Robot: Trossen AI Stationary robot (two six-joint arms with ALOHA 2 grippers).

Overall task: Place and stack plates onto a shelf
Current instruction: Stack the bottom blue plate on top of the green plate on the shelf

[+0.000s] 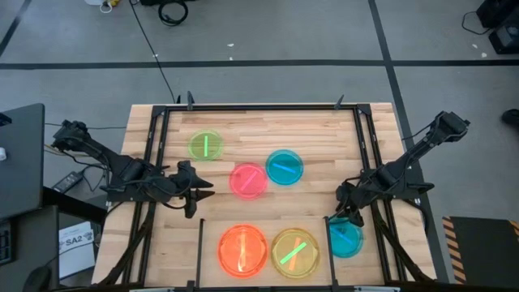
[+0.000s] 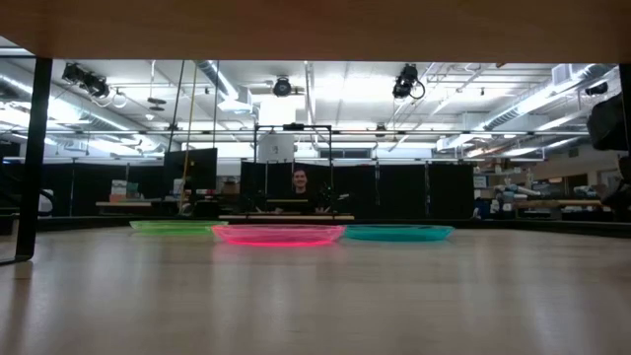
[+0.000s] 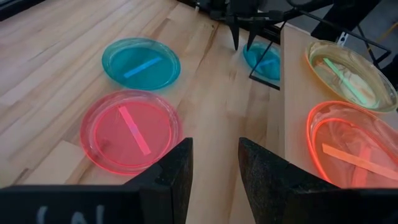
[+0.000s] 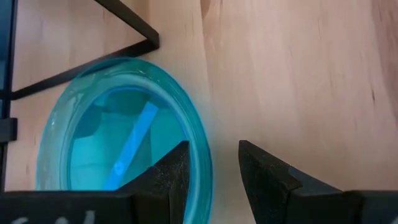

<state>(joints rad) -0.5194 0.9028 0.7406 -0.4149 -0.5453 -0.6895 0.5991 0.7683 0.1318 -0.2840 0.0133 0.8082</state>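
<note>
Two plates, orange [image 1: 242, 249] and yellow-green [image 1: 295, 252], lie on the wooden shelf [image 1: 200, 243] at the table's near edge. A cyan plate [image 1: 345, 238] lies flat on the table just right of the shelf. Above its far rim my right gripper [image 4: 214, 180] points steeply down, open, one finger over the plate's inside and one outside the rim. Green [image 1: 205, 146], pink [image 1: 248, 180] and cyan [image 1: 284, 166] plates lie flat mid-table. My left gripper [image 1: 203, 191] hovers open left of the pink plate, touching nothing. My right gripper stands astride the cyan plate's far rim [image 4: 202, 155], slanting down from above. One finger [image 4: 177, 171] is over the plate's inside and the other [image 4: 261, 177] over bare wood. I cannot tell whether either finger touches the rim. The plate lies flat on the table.
The shelf's thin wire frame [image 4: 124, 22] runs close beside the cyan plate. Thick black rails [image 1: 154, 146] line the table's left, far and right sides. Bare wood lies between the mid-table plates and the shelf. A person [image 2: 301, 187] sits far behind the table.
</note>
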